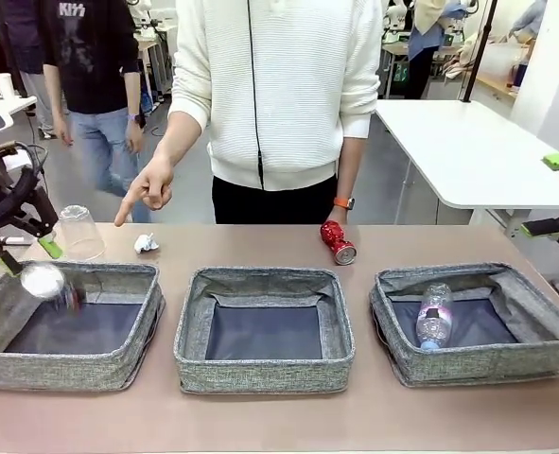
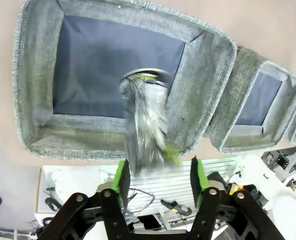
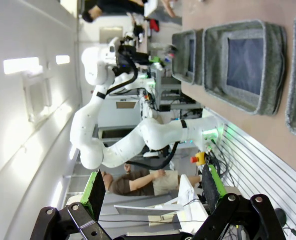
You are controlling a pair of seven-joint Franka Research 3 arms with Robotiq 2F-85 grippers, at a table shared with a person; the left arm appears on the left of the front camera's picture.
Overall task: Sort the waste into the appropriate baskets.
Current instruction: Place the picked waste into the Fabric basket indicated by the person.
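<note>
My left gripper (image 1: 30, 257) hangs over the left basket (image 1: 71, 364), jaws open. A can (image 1: 47, 281), blurred by motion, is just below it inside the basket's rim. The left wrist view has that can (image 2: 145, 125) ahead of the open left gripper (image 2: 159, 175), free of both pads, over the basket (image 2: 203, 90). A clear bottle (image 1: 434, 317) lies in the right basket (image 1: 478, 364). An upturned clear cup (image 1: 78, 232), a paper ball (image 1: 147, 244) and a crushed red can (image 1: 338, 242) sit behind the baskets. My right gripper (image 1: 553, 194) is open and holds nothing at the far right.
The middle basket (image 1: 260, 374) holds nothing. A person stands at the far side, one hand (image 1: 147, 189) pointing down near the paper ball. In the right wrist view the open right gripper (image 3: 150, 190) looks sideways along the row of baskets (image 3: 268, 70) toward the left arm (image 3: 102, 65).
</note>
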